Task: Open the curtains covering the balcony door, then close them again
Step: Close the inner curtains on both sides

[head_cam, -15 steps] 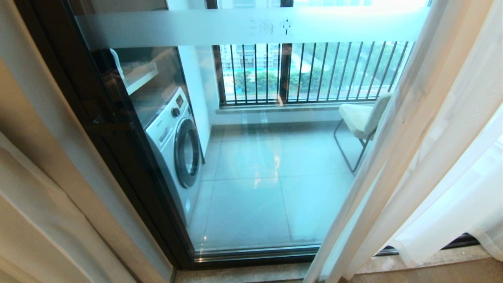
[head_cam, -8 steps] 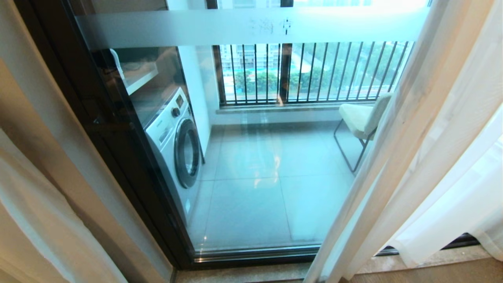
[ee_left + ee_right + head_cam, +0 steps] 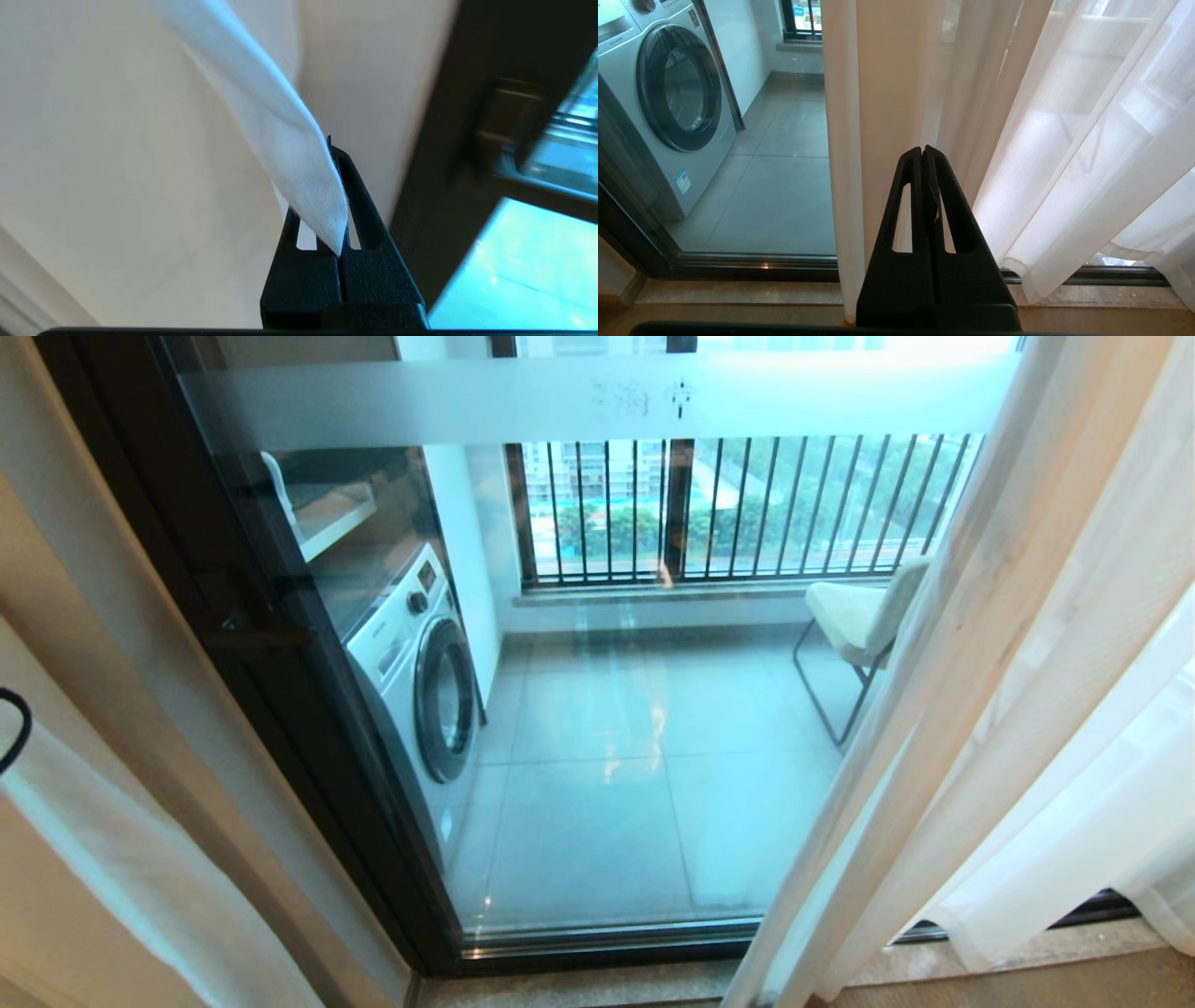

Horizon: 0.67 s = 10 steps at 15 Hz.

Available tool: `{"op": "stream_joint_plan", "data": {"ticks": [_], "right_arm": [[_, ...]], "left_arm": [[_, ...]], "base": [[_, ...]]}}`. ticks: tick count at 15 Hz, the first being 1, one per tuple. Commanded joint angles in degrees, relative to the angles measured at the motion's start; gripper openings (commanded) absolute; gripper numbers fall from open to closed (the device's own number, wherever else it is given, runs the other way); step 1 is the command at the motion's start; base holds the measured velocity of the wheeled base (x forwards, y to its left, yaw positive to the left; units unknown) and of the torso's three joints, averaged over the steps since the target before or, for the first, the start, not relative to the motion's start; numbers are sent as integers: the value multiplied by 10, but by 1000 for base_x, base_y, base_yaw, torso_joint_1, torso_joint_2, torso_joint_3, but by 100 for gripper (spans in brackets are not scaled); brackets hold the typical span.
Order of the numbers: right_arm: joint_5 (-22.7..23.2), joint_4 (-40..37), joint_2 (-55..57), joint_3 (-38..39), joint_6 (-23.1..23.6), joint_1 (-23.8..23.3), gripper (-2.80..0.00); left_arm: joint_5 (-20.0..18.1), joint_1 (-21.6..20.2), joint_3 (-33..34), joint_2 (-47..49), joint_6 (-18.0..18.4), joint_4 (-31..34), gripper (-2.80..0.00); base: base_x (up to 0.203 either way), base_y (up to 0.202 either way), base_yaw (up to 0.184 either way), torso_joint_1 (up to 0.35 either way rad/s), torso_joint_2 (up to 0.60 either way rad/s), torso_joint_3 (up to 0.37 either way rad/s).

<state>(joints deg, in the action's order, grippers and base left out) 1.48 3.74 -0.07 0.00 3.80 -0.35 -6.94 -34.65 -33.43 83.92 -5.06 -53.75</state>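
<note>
The balcony door [image 3: 607, 401] is glass with a frosted band in a dark frame [image 3: 467, 140], and most of its pane is uncovered. Sheer white curtains [image 3: 1027, 663] hang bunched at the right. A taut strip of white curtain [image 3: 121, 859] crosses the lower left corner. My left gripper [image 3: 330, 144] is shut on that curtain's hemmed edge [image 3: 289, 140], close to the door frame. In the head view only its black cable shows at the left edge. My right gripper [image 3: 922, 149] is shut on nothing, low in front of the right curtain's folds [image 3: 1064, 140].
Behind the glass stand a washing machine [image 3: 420, 681] on the left and a pale chair [image 3: 859, 616] on the right, before a black-barred railing [image 3: 747, 504]. Tan drape [image 3: 93, 616] hangs left of the frame. A stone sill [image 3: 579, 985] runs below the door track.
The white curtain strip at lower left has come further into the head view and drawn taut. A black cable loop has appeared at the left edge. The right curtain and arm are still.
</note>
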Motion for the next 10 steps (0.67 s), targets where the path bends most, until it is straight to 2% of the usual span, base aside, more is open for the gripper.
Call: {"op": "stream_joint_plan", "data": {"ticks": [1, 6, 10], "right_arm": [[0, 0, 1, 0, 1, 0, -280], [0, 0, 1, 0, 1, 0, -280], [0, 0, 1, 0, 1, 0, -280]], "left_arm": [[0, 19, 21, -34, 0, -2, -280], [-1, 40, 56, -76, 0, 1, -280], [0, 83, 81, -102, 0, 1, -280]], "base": [[0, 0, 0, 0, 0, 0], [0, 0, 0, 0, 0, 0], [0, 0, 0, 0, 0, 0]]}}
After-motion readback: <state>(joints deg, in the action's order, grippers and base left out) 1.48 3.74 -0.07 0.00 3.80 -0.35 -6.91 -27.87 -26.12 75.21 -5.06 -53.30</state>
